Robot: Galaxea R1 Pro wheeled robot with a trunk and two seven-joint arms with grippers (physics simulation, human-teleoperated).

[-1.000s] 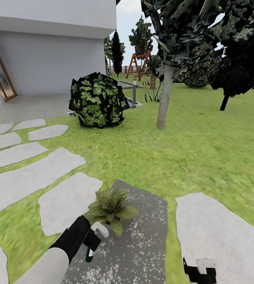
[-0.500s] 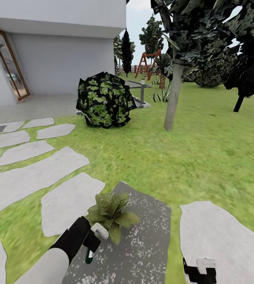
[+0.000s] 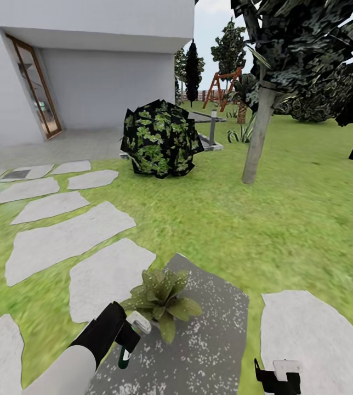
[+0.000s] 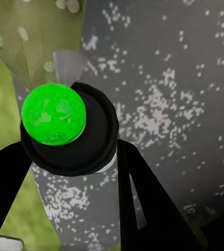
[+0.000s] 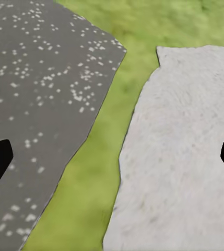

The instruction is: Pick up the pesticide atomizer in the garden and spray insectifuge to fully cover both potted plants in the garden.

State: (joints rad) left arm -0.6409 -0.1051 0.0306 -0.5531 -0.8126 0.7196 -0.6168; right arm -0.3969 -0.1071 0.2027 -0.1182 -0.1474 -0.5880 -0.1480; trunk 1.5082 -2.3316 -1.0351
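While green lawn (image 3: 286, 219) and a dark speckled paving slab (image 3: 209, 340) spread below, my left gripper (image 3: 123, 334) pinches the small white-headed, dark-bodied pesticide atomizer (image 3: 131, 334) mid-body beside a low speckled-leaf potted plant (image 3: 163, 299); it looks light, rigid and slick. My right gripper (image 3: 278, 376) hangs spread, empty.

A pale-speckled green potted plant (image 3: 161, 299) sits on a dark grey slab (image 3: 198, 351) flecked with white, ringed by bright green lawn (image 3: 286, 230) and light grey stepping stones (image 3: 61, 241). Just beside the plant, the black left pincer (image 3: 126, 339) grips the pesticide atomizer (image 3: 131, 336), white at the head with a dark body and green mark; its base (image 4: 54, 114) shows vivid green in a black ring. Beyond the plant, a shrub (image 3: 160, 138) mottles black and yellow-green before a white house (image 3: 89, 60).
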